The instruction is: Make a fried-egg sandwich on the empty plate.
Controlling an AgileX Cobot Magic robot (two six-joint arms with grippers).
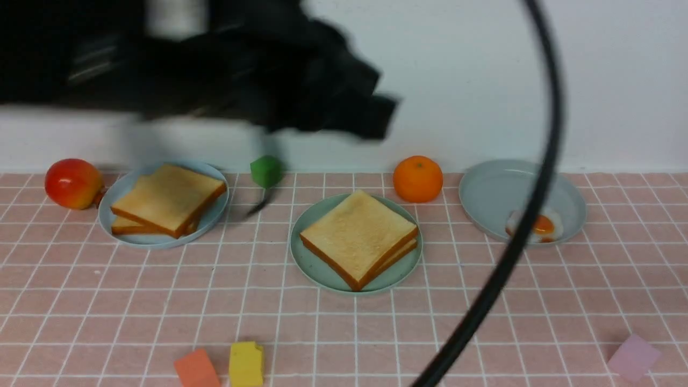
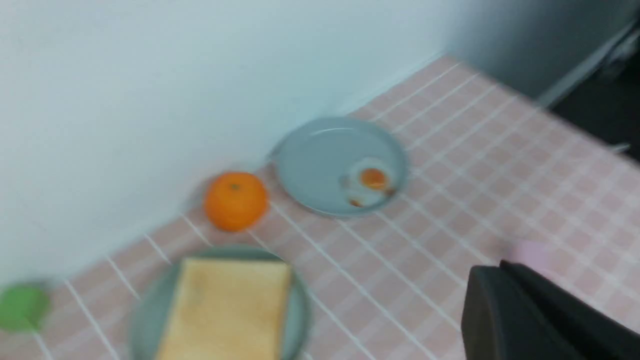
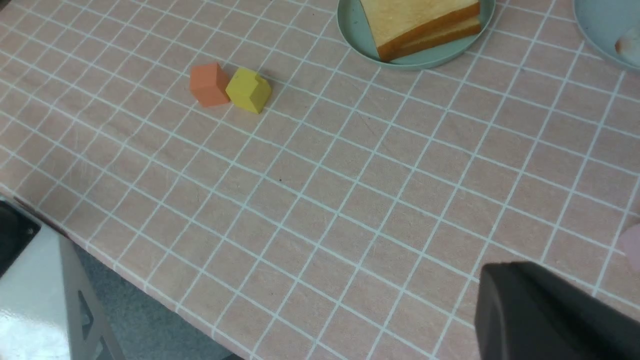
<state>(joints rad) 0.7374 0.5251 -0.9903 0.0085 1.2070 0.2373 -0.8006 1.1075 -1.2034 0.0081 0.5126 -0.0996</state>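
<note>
Showing: three plates [image 1: 317,269], four toast slices [image 1: 357,234], one fried egg [image 1: 543,226], one orange [image 1: 417,178], four blocks [image 1: 246,364].

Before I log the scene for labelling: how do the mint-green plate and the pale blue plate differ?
The mint-green plate sits centre, holding two stacked toast slices aligned; the pale blue plate, to the robot's left, holds slices fanned apart. The mint-green plate looks darker and greener. Both are round, shallow, and carry toast.
</note>
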